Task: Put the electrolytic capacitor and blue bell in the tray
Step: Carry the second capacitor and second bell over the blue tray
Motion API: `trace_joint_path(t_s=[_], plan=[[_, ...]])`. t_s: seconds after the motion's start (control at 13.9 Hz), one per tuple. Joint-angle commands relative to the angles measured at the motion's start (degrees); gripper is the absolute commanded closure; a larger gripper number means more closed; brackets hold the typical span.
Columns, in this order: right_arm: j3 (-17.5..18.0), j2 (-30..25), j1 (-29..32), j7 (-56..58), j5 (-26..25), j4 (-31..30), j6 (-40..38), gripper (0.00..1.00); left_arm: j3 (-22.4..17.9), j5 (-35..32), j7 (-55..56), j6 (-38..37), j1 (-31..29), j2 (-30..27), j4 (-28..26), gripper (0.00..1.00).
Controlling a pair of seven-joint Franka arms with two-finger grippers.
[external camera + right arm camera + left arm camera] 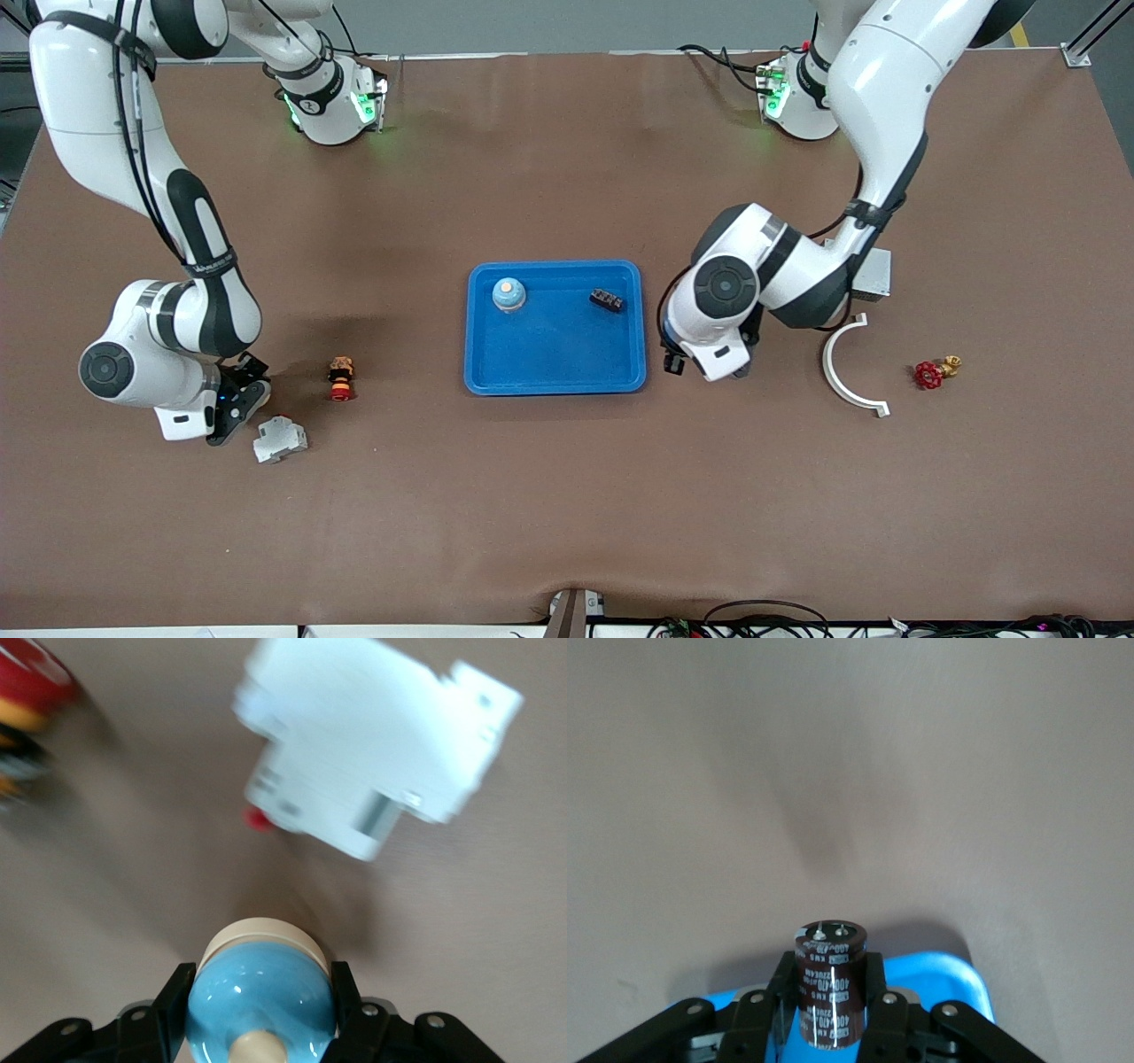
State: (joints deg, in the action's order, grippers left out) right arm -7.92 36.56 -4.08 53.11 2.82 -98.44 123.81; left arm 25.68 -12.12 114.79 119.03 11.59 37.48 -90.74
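Observation:
My left gripper (830, 997) is shut on the electrolytic capacitor (830, 983), a dark brown cylinder with white print and two metal pins on top. A corner of the bright-blue tray (939, 979) shows under it. In the front view that hand (713, 354) hangs by the tray's (555, 386) edge toward the left arm's end. My right gripper (260, 1014) is shut on the blue bell (259, 1001), a glossy light-blue dome with a cream base and knob. In the front view this gripper (232, 415) is low at the right arm's end; the bell is hidden there.
Beside the right gripper lie a white breaker block (280, 439) and a red-and-yellow push button (341, 378). In the tray sit a light-blue domed piece (508, 295) and a small black part (607, 300). A white curved bracket (846, 368), red valve (932, 372) and grey box (873, 275) lie toward the left arm's end.

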Motion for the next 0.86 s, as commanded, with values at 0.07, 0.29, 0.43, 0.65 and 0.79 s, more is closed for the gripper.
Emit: trace_joint_path(t_s=[0.07,0.29,0.43,0.65,0.79], plan=[[-0.3,-11.3,-10.9,-25.1,0.1,-1.5,-14.5,0.92,-1.0,0.4,5.6,4.8,3.8,2.7,2.3,1.00],[-0.1,-13.4,-19.2,-45.5,2.3,-1.1,-17.5,0.91,-1.1,0.4,9.0,9.4,5.8,4.8,3.4,1.00],[-0.2,-12.9,-24.0,-57.6,6.6,0.4,-16.6,0.91,-1.2,0.3,9.4,12.4,6.6,6.8,3.6,1.00],[-0.2,-9.3,-30.4,-71.1,8.3,2.2,-7.9,0.91,-2.1,0.1,8.5,14.8,7.8,8.7,3.6,0.79],[-0.2,-6.2,-33.3,-77.5,8.3,2.2,-1.6,0.91,-2.7,-2.7,8.9,14.6,8.5,7.7,3.6,0.00]])
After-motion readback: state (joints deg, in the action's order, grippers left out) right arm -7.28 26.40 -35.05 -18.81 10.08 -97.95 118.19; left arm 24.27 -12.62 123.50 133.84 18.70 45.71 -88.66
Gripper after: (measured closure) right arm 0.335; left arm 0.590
